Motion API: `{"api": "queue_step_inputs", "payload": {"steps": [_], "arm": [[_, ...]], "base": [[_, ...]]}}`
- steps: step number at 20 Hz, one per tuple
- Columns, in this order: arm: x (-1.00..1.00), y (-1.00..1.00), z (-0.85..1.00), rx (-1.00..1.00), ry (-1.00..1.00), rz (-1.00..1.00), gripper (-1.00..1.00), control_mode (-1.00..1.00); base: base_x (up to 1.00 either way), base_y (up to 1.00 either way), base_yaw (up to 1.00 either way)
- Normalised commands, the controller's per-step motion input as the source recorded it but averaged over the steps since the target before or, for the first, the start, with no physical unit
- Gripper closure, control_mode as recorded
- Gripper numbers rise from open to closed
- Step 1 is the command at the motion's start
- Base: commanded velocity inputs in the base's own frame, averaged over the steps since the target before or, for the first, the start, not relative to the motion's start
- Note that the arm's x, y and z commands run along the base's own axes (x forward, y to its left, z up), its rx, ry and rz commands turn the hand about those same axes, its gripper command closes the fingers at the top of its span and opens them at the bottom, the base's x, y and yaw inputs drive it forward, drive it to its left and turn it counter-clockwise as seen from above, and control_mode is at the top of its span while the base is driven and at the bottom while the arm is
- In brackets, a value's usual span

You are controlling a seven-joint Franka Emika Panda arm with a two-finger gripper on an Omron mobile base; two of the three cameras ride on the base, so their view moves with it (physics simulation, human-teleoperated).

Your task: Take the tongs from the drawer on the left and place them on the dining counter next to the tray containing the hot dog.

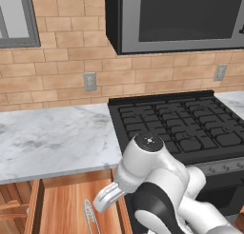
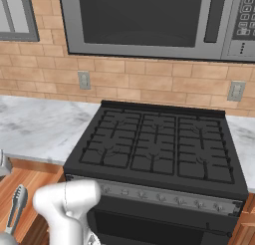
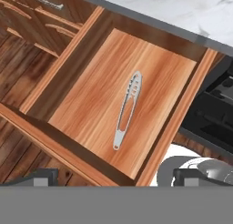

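Silver-grey tongs [image 3: 127, 110] on light-wood floor of reddish-brown drawer [image 3: 68, 68]; white grey-veined marble counter [image 1: 52, 138] at 12 o'clock; black stove [image 2: 159, 144]; tan brick wall [image 1: 66, 52].

Drawer [image 3: 91, 104]: pulled open beneath the marble surface [image 1: 52, 138] that runs along the brick wall; reddish-brown wooden sides, lighter plain wood floor inside.

Contents, one item: tongs [image 3: 127, 109], slim silver-grey metal, lying flat on the drawer floor roughly at its middle, apart from all four walls. In the hand view they lie lengthwise front to back, the small looped end toward the drawer front, the perforated broad end toward the back.

Marble surface: white with grey veining, left of a black stove [image 2: 159, 139], which it adjoins.

Floor [image 3: 18, 82]: dark wood planks, visible beside the drawer.
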Motion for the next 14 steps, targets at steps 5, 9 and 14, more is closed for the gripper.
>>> {"api": "queue_step_inputs", "payload": {"steps": [5, 9, 14], "arm": [[0.11, 0.04, 0.0, 0.05, 0.03, -0.05, -1.0, -1.0], [0.0, 0.0, -0.01, -0.03, 0.0, 0.0, -1.0, -1.0], [0.01, 0.13, -0.01, -0.08, 0.0, -0.24, -1.0, -1.0]], "base": [[0.0, 0.0, 0.0], [0.0, 0.0, 0.0], [0.0, 0.0, 0.0]]}}
